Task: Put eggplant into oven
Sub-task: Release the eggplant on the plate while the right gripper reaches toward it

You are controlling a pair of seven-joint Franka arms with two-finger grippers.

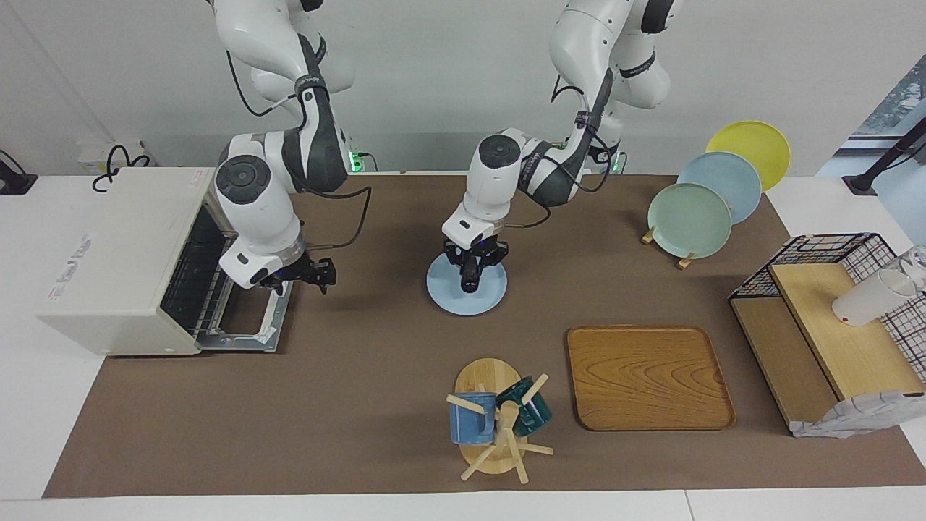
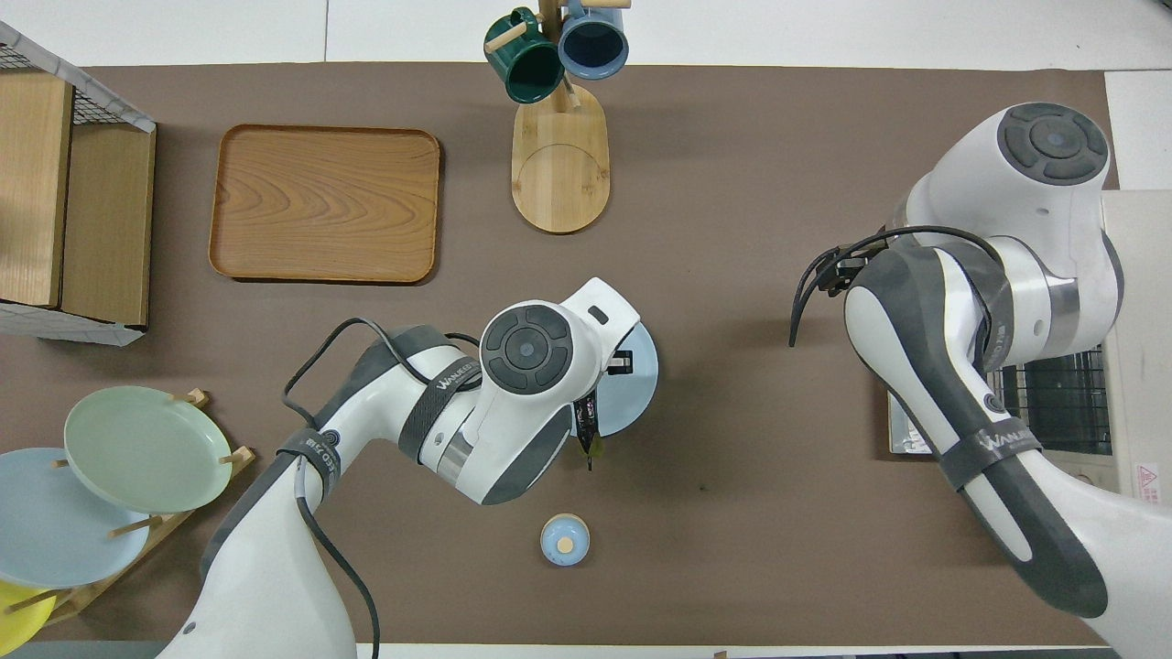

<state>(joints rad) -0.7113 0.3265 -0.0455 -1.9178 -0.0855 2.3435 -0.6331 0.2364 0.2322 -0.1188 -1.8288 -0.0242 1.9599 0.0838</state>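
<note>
The eggplant (image 1: 469, 281) is dark and slim and lies level in my left gripper (image 1: 472, 266), which is shut on it. It hangs low over the light blue plate (image 1: 486, 298) at the middle of the table. From overhead its greenish stem tip (image 2: 592, 448) pokes out past the plate's (image 2: 636, 389) edge toward the robots. The cream oven (image 1: 116, 253) stands at the right arm's end of the table with its door (image 1: 246, 325) folded down flat. My right gripper (image 1: 304, 275) hovers open by that door's edge with nothing in it.
A wooden tray (image 1: 647, 376) and a mug tree (image 1: 499, 427) with two mugs lie farther from the robots than the plate. A plate rack (image 1: 698, 210) and a wire shelf (image 1: 832, 325) stand at the left arm's end. A small blue knob (image 2: 565, 540) sits nearer the robots.
</note>
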